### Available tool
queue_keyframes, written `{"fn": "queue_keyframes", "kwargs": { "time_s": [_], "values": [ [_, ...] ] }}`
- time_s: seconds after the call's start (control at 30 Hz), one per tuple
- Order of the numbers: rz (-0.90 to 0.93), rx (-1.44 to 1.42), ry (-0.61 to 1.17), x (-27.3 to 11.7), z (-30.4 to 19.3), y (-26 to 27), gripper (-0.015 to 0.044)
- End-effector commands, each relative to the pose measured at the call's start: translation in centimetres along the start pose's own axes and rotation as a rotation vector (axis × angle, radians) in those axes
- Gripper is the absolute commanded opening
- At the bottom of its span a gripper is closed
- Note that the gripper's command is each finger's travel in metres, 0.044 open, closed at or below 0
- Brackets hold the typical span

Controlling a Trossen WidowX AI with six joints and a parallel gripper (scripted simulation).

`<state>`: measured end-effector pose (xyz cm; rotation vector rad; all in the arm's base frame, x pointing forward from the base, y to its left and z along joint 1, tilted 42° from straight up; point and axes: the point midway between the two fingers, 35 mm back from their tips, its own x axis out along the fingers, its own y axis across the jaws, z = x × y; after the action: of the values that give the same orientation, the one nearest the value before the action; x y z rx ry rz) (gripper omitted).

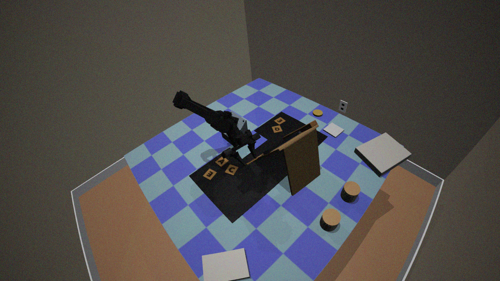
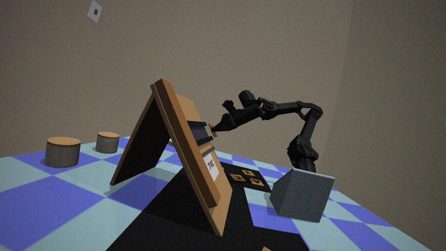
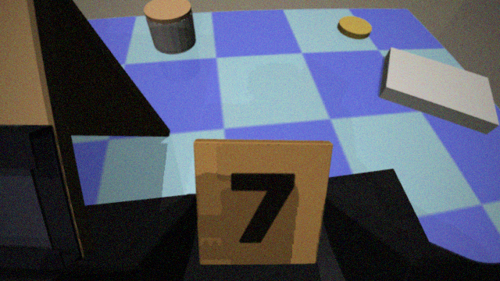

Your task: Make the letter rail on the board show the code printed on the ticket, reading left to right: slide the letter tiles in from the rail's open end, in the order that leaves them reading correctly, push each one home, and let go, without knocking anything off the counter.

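My gripper (image 1: 250, 160) (image 2: 213, 129) (image 3: 260, 204) is shut on the 7 tile (image 2: 214, 132) (image 3: 263, 254), holding it above the mat, upright in the wrist view. The dark rail (image 2: 199, 133) (image 3: 25, 211) is on the sloping board (image 2: 225, 190) (image 1: 302, 160); its near end is left of the tile in the wrist view, with a gap between. The ticket (image 2: 211, 167) reads 7QC. A C tile (image 1: 231, 169) (image 2: 237, 177), an A tile (image 1: 221, 160) (image 2: 256, 182) and an E-like tile (image 1: 209, 173) (image 2: 248, 172) lie on the mat. A round-letter tile (image 1: 276, 129) lies at its other end. The rail's far part is hidden.
A 3-like tile (image 1: 279, 120) lies beside the round-letter tile on the black mat (image 1: 232, 209). A grey block (image 2: 305, 196) stands near the arm's base. Two lidded jars (image 1: 350, 191) (image 1: 329, 219), a thick pale slab (image 1: 383, 152) and a yellow disc (image 1: 317, 112) are farther off.
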<state>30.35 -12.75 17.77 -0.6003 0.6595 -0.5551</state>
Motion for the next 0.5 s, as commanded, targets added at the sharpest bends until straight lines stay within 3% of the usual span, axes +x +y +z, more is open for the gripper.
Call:
{"fn": "queue_keyframes", "kwargs": {
  "time_s": [0.0,0.47],
  "values": [
    [0.001,-0.001,0.005,0.11,-0.19,0.42,0.0000],
    [0.002,-0.001,0.005,0.14,-0.28,1.13,0.0000]
  ]
}}
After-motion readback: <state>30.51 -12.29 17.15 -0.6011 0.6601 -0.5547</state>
